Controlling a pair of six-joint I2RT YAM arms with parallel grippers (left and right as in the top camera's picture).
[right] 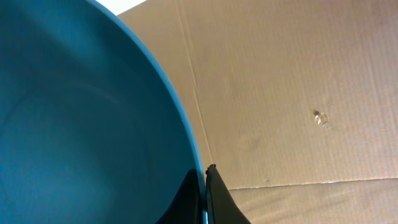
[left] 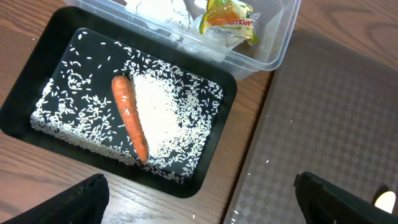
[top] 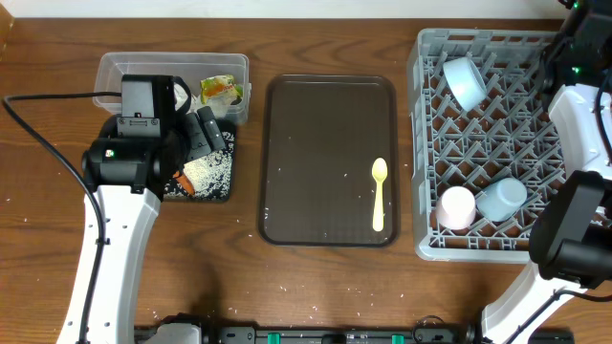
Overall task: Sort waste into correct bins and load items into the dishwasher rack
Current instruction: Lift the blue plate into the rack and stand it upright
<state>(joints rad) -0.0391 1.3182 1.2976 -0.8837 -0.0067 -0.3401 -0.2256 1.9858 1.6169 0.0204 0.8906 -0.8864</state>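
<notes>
One large round dark-blue plate, likely stiff and slippery, is being pinched at its rim by the right gripper.

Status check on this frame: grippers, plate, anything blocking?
Left gripper open over black tray, carrot and rice inside. Right gripper shut on dark-blue plate rim. Yellow spoon on serving tray. Bowl, pink cup, blue cup in rack.
</notes>
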